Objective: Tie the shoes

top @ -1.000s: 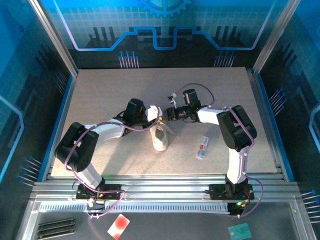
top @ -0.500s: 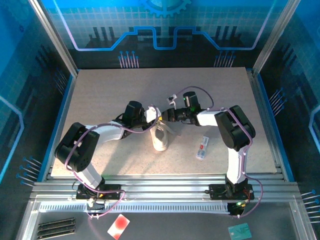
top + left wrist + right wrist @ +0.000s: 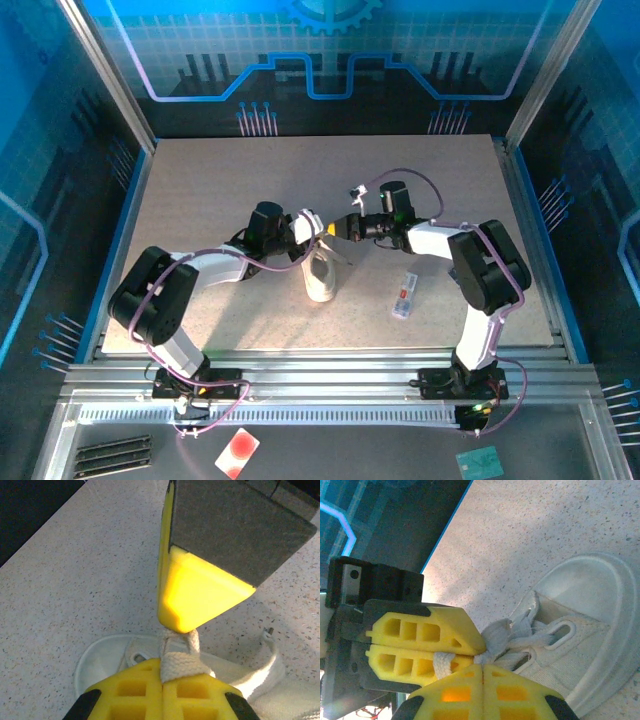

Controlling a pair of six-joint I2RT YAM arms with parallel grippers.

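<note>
Laces (image 3: 179,652) meet above the sneaker (image 3: 320,280), where I see my left gripper (image 3: 162,675) and right gripper (image 3: 482,669) each clamped tight on a strand, tips nearly touching.

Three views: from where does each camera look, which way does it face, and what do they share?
Top external: fixed above and behind the bases, facing down on the table; left arm and right arm meet over the sneaker.
Left wrist: on the left arm, facing along the left tool, shut on a lace, toward the right tool.
Right wrist: on the right arm, facing along its own tool, also shut on lace, toward the left tool.
Shared: both wrist views show the sneaker, lace and opposite tool.
</note>
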